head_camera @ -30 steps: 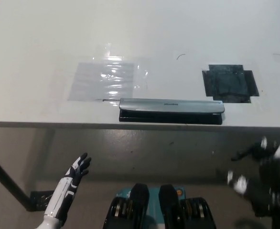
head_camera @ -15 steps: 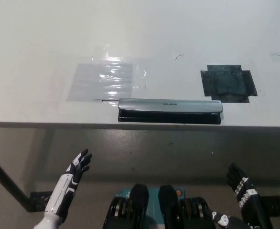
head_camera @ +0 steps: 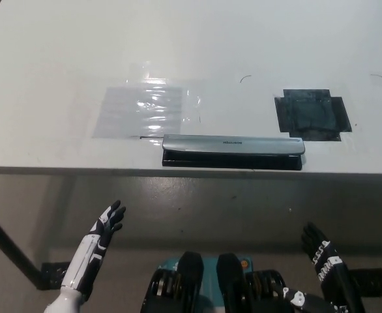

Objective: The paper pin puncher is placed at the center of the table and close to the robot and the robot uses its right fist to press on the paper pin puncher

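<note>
My white left hand: low at lower left, forearm angled upward, dark fingers extended and apart, holding nothing. My black right hand: low at lower right, fingers extended, white markings visible, holding nothing.

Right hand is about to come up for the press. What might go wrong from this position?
1. The paper pin puncher lies right along the near edge of the table; an off-centre or forward-angled press might tip it or push it off.
2. The right hand is below table level with fingers apart, no fist yet; rising straight up, it may strike the edge.
3. The left hand rests open, low at the left, so nothing steadies the puncher.
</note>
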Robot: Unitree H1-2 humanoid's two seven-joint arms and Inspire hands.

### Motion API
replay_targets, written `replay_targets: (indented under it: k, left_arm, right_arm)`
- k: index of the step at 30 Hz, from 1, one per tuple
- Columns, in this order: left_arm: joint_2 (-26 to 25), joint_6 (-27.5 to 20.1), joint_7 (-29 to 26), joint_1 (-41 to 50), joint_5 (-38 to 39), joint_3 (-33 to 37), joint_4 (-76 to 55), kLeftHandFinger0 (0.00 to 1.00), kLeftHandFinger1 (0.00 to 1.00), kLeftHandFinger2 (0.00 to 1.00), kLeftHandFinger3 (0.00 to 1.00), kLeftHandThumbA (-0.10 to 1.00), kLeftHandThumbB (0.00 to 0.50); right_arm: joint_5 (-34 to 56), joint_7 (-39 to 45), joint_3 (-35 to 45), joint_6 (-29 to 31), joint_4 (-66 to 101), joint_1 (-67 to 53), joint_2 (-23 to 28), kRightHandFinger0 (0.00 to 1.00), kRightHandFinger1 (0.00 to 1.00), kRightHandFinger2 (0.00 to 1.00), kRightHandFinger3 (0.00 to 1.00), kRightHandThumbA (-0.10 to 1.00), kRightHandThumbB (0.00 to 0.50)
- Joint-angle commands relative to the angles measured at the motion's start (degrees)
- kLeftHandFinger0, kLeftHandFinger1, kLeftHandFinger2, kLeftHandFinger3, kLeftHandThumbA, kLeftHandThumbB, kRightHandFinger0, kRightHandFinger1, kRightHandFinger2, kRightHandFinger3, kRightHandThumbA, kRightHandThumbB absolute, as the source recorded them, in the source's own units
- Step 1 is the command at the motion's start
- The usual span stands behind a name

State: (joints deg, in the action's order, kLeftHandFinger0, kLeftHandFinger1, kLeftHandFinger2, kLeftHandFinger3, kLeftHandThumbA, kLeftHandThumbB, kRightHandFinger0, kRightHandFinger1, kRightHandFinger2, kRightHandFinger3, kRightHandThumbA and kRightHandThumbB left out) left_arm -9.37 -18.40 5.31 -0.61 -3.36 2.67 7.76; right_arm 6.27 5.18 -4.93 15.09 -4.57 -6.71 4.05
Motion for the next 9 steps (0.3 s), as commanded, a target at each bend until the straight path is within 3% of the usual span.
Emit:
replay_targets:
  k: [1,9]
  left_arm:
    - [-0.9,-2.1,0.8,-0.8,0.4,0.0,-0.8,1.00,1.00,1.00,1.00,1.00,0.219]
    - [-1.0,-2.0,1.1,-0.7,0.5,0.2,-0.7,1.00,1.00,1.00,1.00,1.00,0.219]
  right_arm:
    - [-0.6,0.8,0.1,2.8,0.1,1.0,-0.3,1.00,1.00,1.00,1.00,1.00,0.276]
    - [-1.2,0.7,0.0,2.9,0.2,1.1,-0.5,1.00,1.00,1.00,1.00,1.00,0.257]
